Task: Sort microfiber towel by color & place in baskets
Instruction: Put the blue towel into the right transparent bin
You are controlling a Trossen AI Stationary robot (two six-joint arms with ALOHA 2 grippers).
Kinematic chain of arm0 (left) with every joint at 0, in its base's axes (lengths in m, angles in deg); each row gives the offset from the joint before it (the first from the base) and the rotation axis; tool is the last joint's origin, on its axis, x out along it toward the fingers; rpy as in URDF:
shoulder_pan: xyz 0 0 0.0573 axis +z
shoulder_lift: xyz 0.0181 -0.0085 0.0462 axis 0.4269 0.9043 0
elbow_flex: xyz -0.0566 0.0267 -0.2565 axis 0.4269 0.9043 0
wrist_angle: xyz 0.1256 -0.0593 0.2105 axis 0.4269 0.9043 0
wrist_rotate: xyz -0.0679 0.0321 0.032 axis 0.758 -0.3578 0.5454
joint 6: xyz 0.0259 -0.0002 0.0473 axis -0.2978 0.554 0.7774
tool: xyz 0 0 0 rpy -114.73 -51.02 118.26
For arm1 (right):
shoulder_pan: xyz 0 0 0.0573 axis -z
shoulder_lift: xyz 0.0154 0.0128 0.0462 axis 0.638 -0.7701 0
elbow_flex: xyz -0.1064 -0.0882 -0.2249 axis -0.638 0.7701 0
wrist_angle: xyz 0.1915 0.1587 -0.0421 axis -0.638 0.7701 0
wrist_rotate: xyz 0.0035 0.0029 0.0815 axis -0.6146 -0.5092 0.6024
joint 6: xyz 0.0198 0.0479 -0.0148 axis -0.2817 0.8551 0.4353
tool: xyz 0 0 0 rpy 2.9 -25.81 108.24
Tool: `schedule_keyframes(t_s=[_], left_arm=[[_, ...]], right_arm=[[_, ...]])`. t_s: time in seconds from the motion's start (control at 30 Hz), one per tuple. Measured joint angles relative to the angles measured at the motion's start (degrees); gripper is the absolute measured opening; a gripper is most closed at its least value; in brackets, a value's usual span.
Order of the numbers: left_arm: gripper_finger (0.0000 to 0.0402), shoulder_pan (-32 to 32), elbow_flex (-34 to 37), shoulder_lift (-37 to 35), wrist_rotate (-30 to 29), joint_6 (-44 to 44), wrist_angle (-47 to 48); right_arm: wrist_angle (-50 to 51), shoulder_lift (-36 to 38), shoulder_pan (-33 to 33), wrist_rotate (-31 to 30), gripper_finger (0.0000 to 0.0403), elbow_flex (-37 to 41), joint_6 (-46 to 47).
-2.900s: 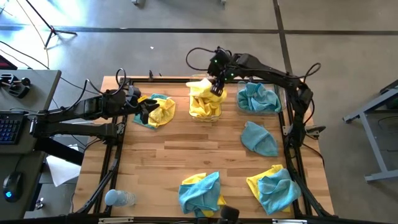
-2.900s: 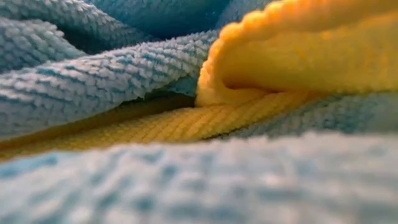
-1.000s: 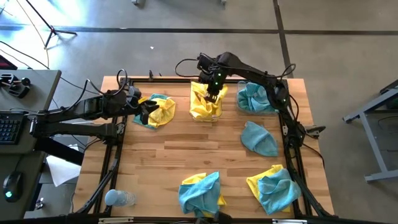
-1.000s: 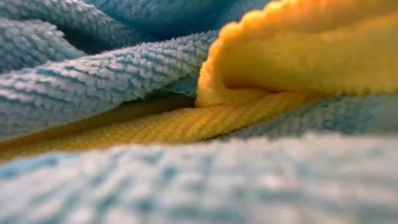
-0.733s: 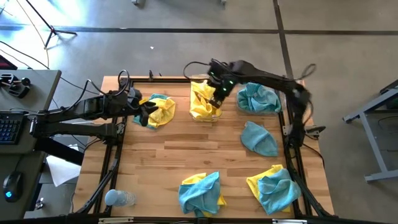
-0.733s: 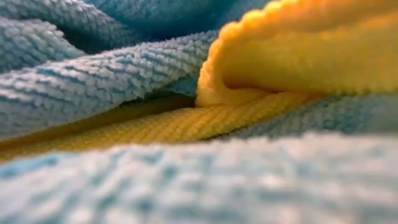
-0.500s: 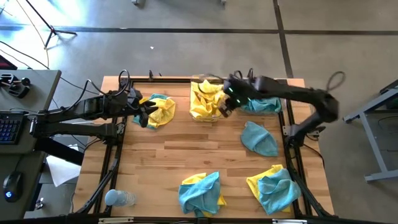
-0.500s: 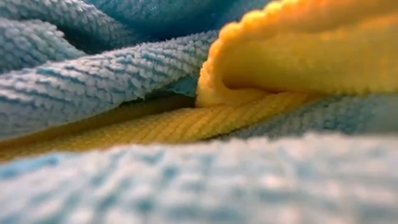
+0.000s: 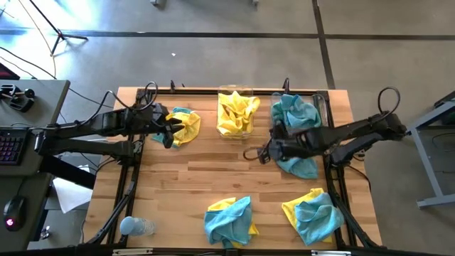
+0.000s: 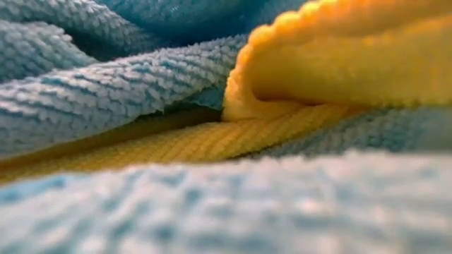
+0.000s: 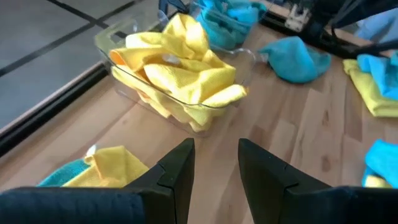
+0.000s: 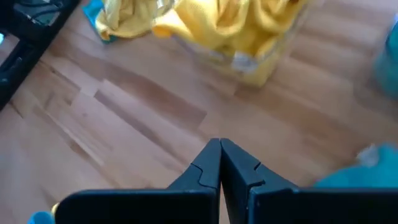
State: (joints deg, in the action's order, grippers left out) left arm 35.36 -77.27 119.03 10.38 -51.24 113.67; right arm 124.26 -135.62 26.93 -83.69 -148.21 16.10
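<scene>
Towels: yellow ones are heaped in the middle bin [image 9: 237,114] at the far edge; teal ones fill the bin [image 9: 297,110] to its right. Loose on the table: a teal towel [image 9: 302,162] right of centre, a yellow-and-teal pair [image 9: 183,125] at far left, a mixed pile [image 9: 229,219] near centre, another mixed pile [image 9: 313,213] near right.

Bins: both clear and side by side along the far edge, one colour each, so the sorting looks partly done.

Right gripper [image 9: 274,151]: well above the wood at the left edge of the loose teal towel, fingers pressed together and holding nothing. My guess is it is lining up to take that towel, which belongs in the bin just beyond it.

Left gripper [image 9: 168,129]: parked at the far-left pair, fingers spread apart with nothing between them, pointing toward the yellow bin. It seems placed to lift the yellow cloth off the teal.

Low camera: filled by folds of teal and yellow cloth [image 10: 212,127]; a pile sits right against it.

Bottle [image 9: 135,227]: pale, near-left corner, apart from the towels.

Left to do: four loose lots by my count.
</scene>
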Motion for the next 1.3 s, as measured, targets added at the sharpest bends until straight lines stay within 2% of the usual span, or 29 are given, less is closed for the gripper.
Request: schedule_keyframes(t_s=[0.1,0.27,0.47,0.57,0.7,0.87,1.0,1.3], left_arm=[[0.0113,-0.04,0.0,1.37,2.28,0.0,-0.05],[0.0113,-1.42,-0.43,3.14,2.81,-1.49,-0.01],[0.0113,-4.86,-2.2,4.59,2.69,-0.51,-0.13],[0.0113,-5.86,-2.47,4.76,2.0,-0.41,-0.2],[0.0113,-6.03,-2.47,4.76,1.92,-0.38,-0.12],[0.0113,-6.03,-2.47,4.76,1.74,-0.39,-0.12],[0.0113,-6.01,-2.47,4.76,1.53,-0.16,-0.12],[0.0113,-6.63,-2.47,5.4,1.13,0.55,-0.34]], right_arm=[[0.2,-0.11,-2.63,-0.11,0.0,1.34,6.53],[-0.08,-0.11,-7.22,-0.8,0.0,4.45,15.76],[-0.27,-0.11,-13.44,-7.21,0.0,11.61,31.74],[0.83,-0.11,-14.36,-5.85,0.0,15.18,40.85],[1.0,-0.13,-13.52,-0.77,0.0,18.95,46.45],[2.53,-0.13,-11.26,4.52,0.0,20.86,48.65],[2.33,-0.13,-9.59,4.91,0.0,20.81,48.06],[-3.19,-0.13,-8.26,5.16,0.0,20.68,38.26]])
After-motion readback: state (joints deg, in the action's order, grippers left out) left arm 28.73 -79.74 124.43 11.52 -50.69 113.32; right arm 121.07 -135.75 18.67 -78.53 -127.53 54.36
